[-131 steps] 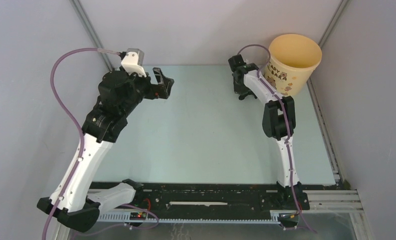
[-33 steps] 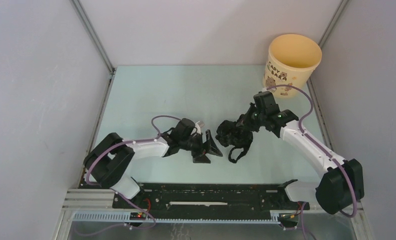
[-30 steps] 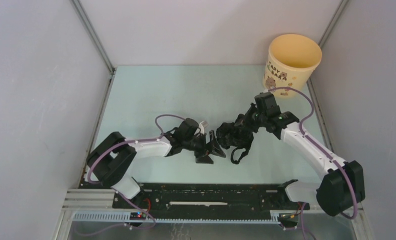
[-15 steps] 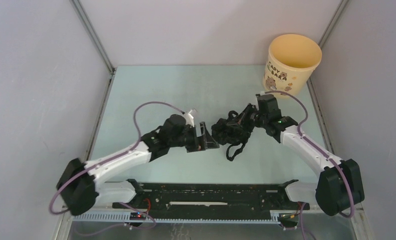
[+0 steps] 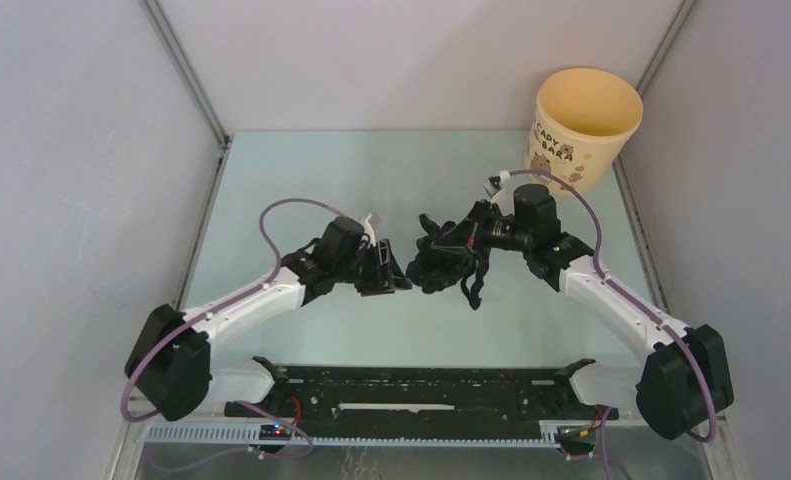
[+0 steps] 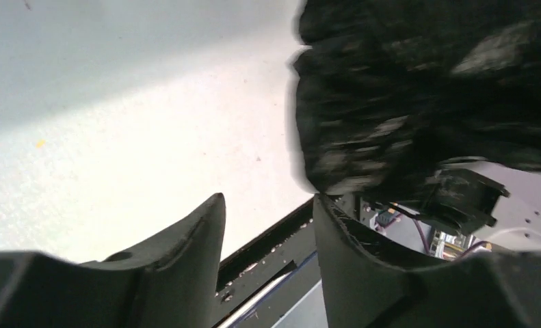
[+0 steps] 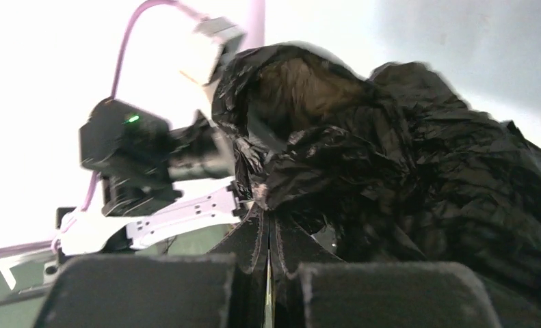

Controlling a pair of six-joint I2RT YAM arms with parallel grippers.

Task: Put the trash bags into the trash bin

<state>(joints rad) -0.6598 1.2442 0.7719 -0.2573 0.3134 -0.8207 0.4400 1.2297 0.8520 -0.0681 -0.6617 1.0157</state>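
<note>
The crumpled black trash bag [image 5: 443, 262] hangs above the table's middle, a loop handle dangling below it. My right gripper [image 5: 468, 239] is shut on a fold of the bag [image 7: 390, 171] and holds it up; its jaws are pressed together on the film in the right wrist view [image 7: 268, 219]. My left gripper [image 5: 396, 270] is open just left of the bag and holds nothing. In the left wrist view the bag [image 6: 418, 102] sits above the right finger, and the gripper [image 6: 269, 199] shows a clear gap. The pale yellow trash bin [image 5: 581, 130] stands upright at the far right corner.
Grey walls enclose the pale green table [image 5: 301, 190] on the left, back and right. A black rail [image 5: 421, 395] runs along the near edge between the arm bases. The left arm's camera [image 7: 209, 41] and purple cable show in the right wrist view.
My right gripper has lifted the bag off the table and carried it left and toward the near edge. My left gripper has come down and moved right, staying open beside the bag.
</note>
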